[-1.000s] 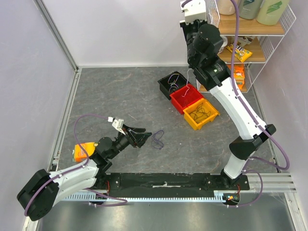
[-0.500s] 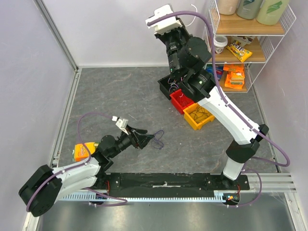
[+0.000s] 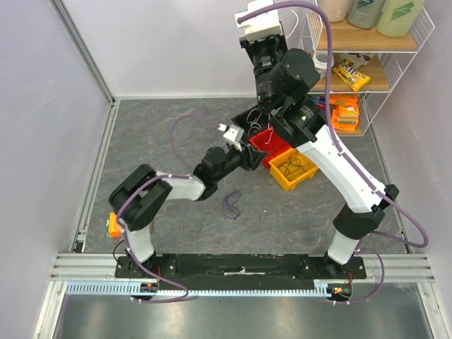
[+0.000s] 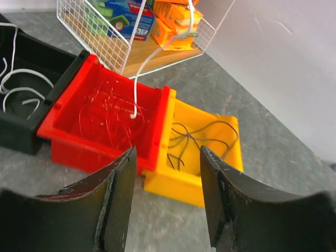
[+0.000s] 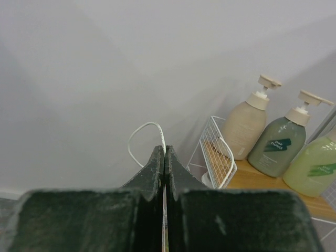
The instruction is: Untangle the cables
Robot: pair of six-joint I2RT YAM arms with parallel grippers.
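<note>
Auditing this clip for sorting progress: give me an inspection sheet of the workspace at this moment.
Surface: grey table, one purple cable loose on it.
Job's things: white cable hangs into red bin; black bin holds white wires, yellow bin dark wires.
Clutter: orange object at the table's left edge.
End effectors: left end effector open, empty, facing the bins; right end effector shut on white cable, held high.
Cables: lilac cords along both arms.
Surroundings: wire shelf with pump bottles and snack packs.

Gray tbl (image 3: 155, 134), pale walls (image 3: 176, 42), wire shelf (image 3: 422, 32)
</note>
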